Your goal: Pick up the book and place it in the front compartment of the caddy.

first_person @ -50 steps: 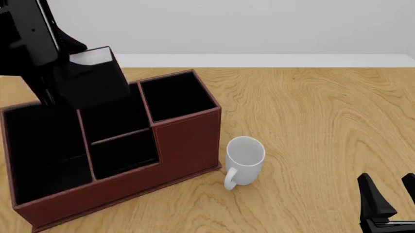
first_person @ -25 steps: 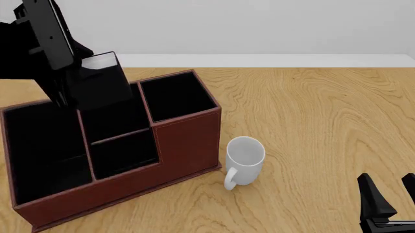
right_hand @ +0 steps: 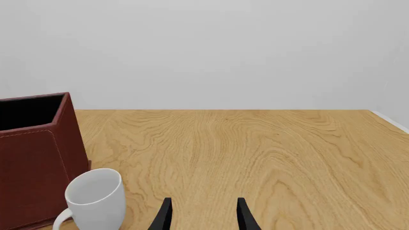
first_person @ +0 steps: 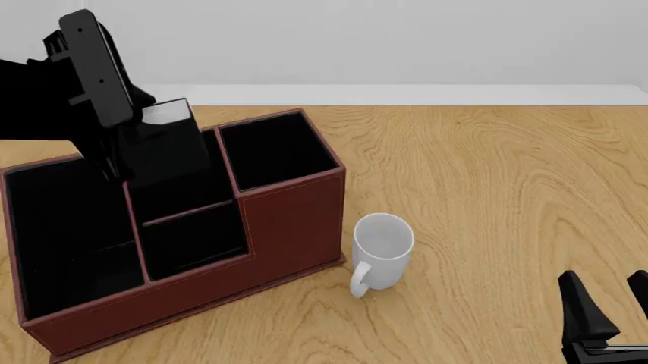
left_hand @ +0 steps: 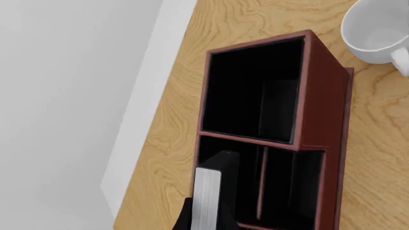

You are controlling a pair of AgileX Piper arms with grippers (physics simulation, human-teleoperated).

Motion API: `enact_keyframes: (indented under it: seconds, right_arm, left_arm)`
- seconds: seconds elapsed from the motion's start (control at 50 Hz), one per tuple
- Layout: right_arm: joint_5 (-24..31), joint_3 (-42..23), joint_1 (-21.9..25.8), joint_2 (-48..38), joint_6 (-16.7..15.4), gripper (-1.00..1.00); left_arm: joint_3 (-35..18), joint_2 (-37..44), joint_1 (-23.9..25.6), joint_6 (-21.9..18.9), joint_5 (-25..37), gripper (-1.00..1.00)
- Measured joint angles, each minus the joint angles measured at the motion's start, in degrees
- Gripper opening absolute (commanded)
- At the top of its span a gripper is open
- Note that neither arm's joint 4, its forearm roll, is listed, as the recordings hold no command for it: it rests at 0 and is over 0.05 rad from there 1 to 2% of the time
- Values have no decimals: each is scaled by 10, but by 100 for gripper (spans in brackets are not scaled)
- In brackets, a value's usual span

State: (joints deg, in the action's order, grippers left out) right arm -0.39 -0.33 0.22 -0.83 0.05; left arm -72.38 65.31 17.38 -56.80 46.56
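L gripper (first_person: 127, 155) is gripping the book (first_person: 167, 152), hanging tilted w/ its lower end dipping into a rear middle cell of the caddy (first_person: 294, 220). R gripper (first_person: 608, 318) is idling, jaws apart, nr the white mug (first_person: 383, 250). Risk: releasing here is probably dropping it in the wrong cell, not the front one; the tilt could also snag a divider (first_person: 187, 211).

- Front view: fixed, high, on the arms' side, looking forward and down over the table (first_person: 486, 174); takes in the whole caddy (first_person: 294, 220) and the mug (first_person: 383, 250).
- Left wrist view: close above the caddy (left_hand: 326, 96), looking steeply down into its cells; mug (left_hand: 377, 28) at the frame's edge.
- Right wrist view: low, near the tabletop, facing level toward the back wall (right_hand: 211, 52).
- All three views share the mug (right_hand: 96, 199) and the caddy's tall corner (right_hand: 38, 153).
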Motion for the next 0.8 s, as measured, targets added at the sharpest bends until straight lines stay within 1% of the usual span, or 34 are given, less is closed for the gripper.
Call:
enact_keyframes:
  seconds: [0.34, 0.8]
  right_arm:
    - [0, 0, 0, 0, 0, 100]
    - [0, 0, 0, 0, 0, 100]
  left_arm:
    - [35, 0, 5, 3, -25, -100]
    - [79, 7, 1, -2, -71, -100]
